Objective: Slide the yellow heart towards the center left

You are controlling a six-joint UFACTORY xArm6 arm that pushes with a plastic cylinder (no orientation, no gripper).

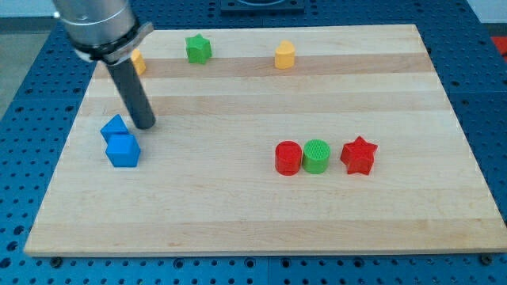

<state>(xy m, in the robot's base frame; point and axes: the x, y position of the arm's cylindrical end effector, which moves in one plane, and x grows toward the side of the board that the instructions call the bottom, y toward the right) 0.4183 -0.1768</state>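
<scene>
my tip [144, 125] rested on the wooden board [238, 206] in its left part, just to the right of two blue blocks: a smaller blue block [115, 127] nearest the tip and a blue cube [123, 150] just below it, the pair touching or nearly so. whether the tip touched the smaller blue block could not be told. the rod was a plain dark bar with nothing to spread or pinch, and it held nothing. a yellow block [139, 62] sat near the board's top left corner, mostly hidden behind the rod's grey mount, so its shape could not be made out; it may have been the yellow heart. another yellow block [285, 55] stood along the top edge further right, with a green star [198, 48] between the two. right of centre, a red cylinder [288, 157], a green cylinder [316, 156] and a red star [358, 155] stood in a row, the two cylinders touching, the star just beside them.
</scene>
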